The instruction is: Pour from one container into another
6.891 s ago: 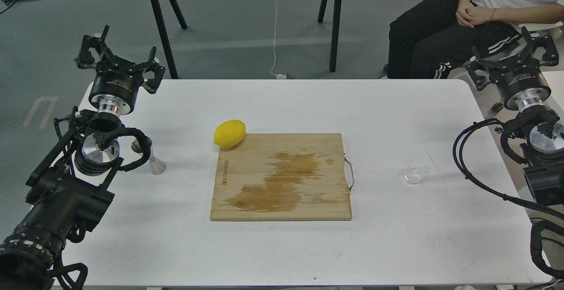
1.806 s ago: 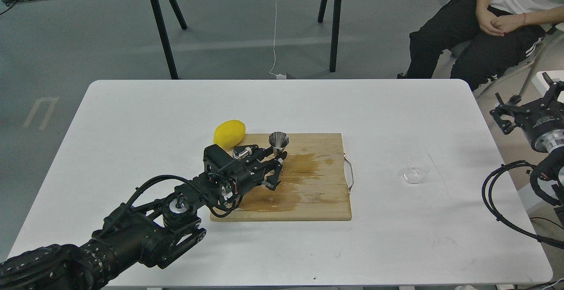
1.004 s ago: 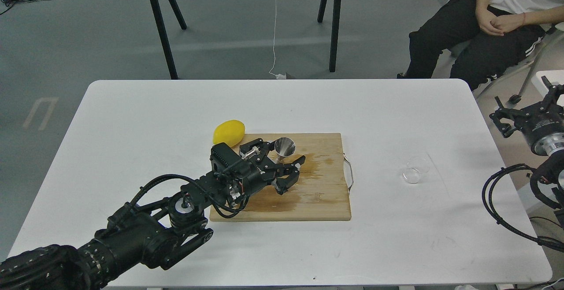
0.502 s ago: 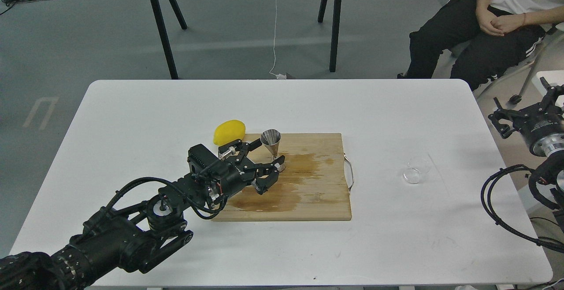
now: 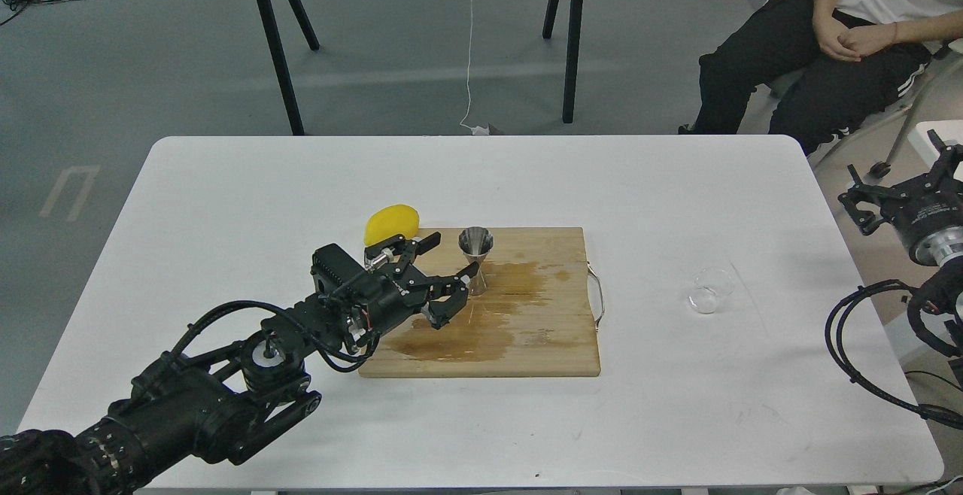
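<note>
The steel jigger (image 5: pixel 475 259) is shown upright on the cutting board (image 5: pixel 527 329), just ahead of the left gripper (image 5: pixel 445 260). The left gripper is seen spread open, one finger beside the lemon (image 5: pixel 391 224), the other close to the jigger's waist; contact cannot be judged. The clear glass cup (image 5: pixel 710 289) is seen far to the right of that gripper, on the white surface (image 5: pixel 226 186), near the right gripper (image 5: pixel 903 194), whose fingers appear parted and hold nothing. Placement of the receiving vessel is judged done. Grasping the cup, carrying it over the jigger and pouring are judged still outstanding.
</note>
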Controlling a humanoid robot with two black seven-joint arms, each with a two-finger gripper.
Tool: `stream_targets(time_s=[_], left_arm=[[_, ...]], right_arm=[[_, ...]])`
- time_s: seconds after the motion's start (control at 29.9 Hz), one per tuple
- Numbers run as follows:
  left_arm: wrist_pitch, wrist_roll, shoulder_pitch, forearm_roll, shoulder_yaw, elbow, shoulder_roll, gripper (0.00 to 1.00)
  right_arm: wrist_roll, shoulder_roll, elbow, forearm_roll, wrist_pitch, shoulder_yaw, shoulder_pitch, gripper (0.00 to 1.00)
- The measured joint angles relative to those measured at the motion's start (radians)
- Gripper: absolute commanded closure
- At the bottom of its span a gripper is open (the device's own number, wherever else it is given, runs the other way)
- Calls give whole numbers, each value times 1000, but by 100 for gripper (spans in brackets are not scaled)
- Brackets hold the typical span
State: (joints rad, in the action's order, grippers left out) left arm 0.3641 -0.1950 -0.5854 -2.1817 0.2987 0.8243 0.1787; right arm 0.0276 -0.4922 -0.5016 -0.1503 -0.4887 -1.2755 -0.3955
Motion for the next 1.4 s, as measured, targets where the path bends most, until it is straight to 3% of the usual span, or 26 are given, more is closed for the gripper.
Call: stream_targets(time_s=[0.33, 0.6, 0.67, 0.74, 0.84, 0.94, 1.04, 1.17, 1.4], left_arm=[[-9, 1, 90, 0, 31, 239, 192, 22], [-23, 2, 115, 117, 174, 405, 316, 14], [-46, -16, 99, 301, 206, 428, 337, 13], [-74, -63, 75, 483, 235, 440, 351, 10], [-115, -163, 49, 781, 297, 441, 356, 3], [-167, -208, 43, 1077, 372, 434, 353, 1], [-232, -216, 39, 1340, 441, 428, 339, 1], [-336, -217, 36, 1600, 530, 379, 302, 1], [-589, -200, 0, 1946, 677, 105, 194, 1]], right_arm=[[0, 1, 0, 0, 0, 0, 4, 0], [-12, -6, 0, 0, 0, 1, 8, 0], [-14, -21, 0, -3, 0, 0, 9, 0], [-15, -33, 0, -5, 0, -2, 9, 0], [-17, -37, -3, -7, 0, -17, 9, 0], [-27, -39, -13, -36, 0, -32, 9, 0], [-57, -39, -55, -130, 0, -34, 49, 0], [-84, -54, -249, -278, 0, -36, 208, 0], [-87, -83, -571, -333, 0, -63, 506, 0]])
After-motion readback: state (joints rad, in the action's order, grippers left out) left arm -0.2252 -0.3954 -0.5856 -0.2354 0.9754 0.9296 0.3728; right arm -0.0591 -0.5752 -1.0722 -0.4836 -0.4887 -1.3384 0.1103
